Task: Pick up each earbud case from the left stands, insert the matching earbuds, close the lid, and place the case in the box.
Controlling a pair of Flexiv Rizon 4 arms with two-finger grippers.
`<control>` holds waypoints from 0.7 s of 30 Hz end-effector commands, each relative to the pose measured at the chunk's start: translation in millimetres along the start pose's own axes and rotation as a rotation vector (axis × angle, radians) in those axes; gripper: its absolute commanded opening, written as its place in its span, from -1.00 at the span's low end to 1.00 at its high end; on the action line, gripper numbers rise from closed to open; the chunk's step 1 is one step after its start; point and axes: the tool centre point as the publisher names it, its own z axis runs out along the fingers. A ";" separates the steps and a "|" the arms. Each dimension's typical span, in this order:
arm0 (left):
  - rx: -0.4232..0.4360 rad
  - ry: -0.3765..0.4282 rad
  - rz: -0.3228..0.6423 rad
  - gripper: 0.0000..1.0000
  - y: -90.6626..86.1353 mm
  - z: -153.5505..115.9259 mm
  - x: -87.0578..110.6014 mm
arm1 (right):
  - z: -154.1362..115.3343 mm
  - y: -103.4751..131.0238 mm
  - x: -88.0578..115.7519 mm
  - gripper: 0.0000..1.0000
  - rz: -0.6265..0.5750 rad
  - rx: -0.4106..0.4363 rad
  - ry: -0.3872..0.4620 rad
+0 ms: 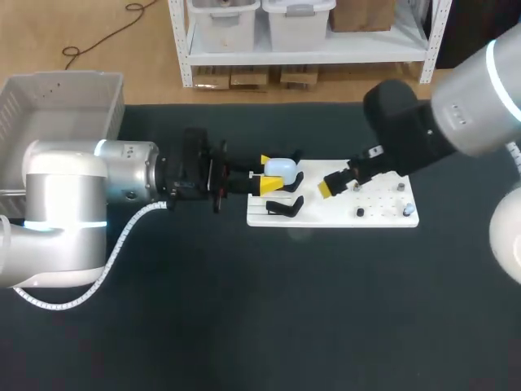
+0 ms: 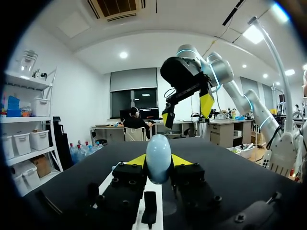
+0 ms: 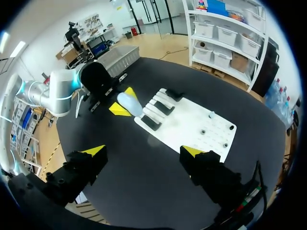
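Earbud case (image 2: pixel 158 164) pinched between left fingers (image 2: pixel 136 161); right fingers (image 3: pixel 94 151) spread wide apart.

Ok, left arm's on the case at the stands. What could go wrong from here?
1. The earbud case is rounded and smooth between the left jaws, so it may slip or twist when lifted.
2. The right jaws hang open over the white board, close to the case; the two arms could clash if the left one lifts toward them.

Pale-blue case (image 1: pixel 282 169), white board (image 1: pixel 383 213)
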 end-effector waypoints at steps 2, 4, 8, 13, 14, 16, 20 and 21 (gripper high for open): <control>-0.004 -0.001 0.002 -1.00 -0.5 1.0 0.9 | 10.6 14.2 -8.0 1.00 -0.006 0.013 0.017; -0.004 -0.001 0.002 -1.00 -0.5 1.0 0.9 | 14.5 16.1 -9.6 1.00 -0.001 0.007 0.025; -0.004 -0.001 0.002 -1.00 -0.5 1.0 0.9 | 24.0 16.8 -12.8 1.00 0.021 -0.001 0.045; -0.004 -0.001 0.002 -1.00 -0.5 1.0 0.9 | 31.7 18.3 -19.0 1.00 0.026 -0.006 0.057; -0.004 -0.001 0.002 -1.00 -0.5 1.0 0.9 | 33.4 18.2 -20.6 1.00 0.026 -0.007 0.060; -0.004 -0.001 0.002 -1.00 -0.5 1.0 0.9 | 36.6 17.8 -23.8 1.00 0.025 -0.008 0.065; -0.004 -0.001 0.002 -1.00 -0.5 1.0 0.9 | 42.5 15.4 -28.6 1.00 0.029 -0.014 0.072; -0.004 -0.001 0.002 -1.00 -0.5 1.0 0.9 | 43.9 14.7 -29.4 1.00 0.031 -0.015 0.073</control>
